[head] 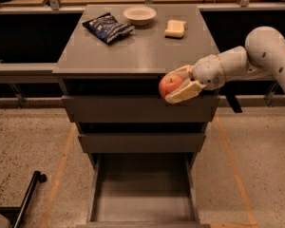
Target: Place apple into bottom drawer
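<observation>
Hand [175,85] gripping apple [169,85] at front edge of table [133,51]; placement into open drawer [142,196] pending.

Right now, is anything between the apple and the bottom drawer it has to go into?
Nothing visible. The gripper holds the apple in front of the top drawer, right of centre. The bottom drawer stands open below, its floor bare. The middle drawer looks closed, not jutting into the descent.
</observation>
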`<state>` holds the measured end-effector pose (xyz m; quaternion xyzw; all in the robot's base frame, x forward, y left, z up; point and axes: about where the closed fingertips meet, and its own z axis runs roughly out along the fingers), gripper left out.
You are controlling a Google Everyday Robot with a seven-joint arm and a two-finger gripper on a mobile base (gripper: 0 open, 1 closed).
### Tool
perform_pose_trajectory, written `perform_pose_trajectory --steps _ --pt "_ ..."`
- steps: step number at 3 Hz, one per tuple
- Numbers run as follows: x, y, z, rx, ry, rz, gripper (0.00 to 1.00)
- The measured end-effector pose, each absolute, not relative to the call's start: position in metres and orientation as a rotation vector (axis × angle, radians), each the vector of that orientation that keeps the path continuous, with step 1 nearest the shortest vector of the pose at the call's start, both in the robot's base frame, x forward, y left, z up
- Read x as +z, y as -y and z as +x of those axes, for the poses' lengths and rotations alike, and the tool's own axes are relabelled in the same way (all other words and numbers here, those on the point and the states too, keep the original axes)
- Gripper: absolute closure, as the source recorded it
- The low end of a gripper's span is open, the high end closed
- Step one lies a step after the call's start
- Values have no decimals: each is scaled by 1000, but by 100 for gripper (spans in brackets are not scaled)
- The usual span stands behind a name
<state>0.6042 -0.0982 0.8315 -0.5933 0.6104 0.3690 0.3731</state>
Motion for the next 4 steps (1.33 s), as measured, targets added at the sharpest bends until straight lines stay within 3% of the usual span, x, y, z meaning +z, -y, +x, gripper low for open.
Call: perform_pose_trajectory --steps 4 --pt "656 103 503 932 -1939 -1583 100"
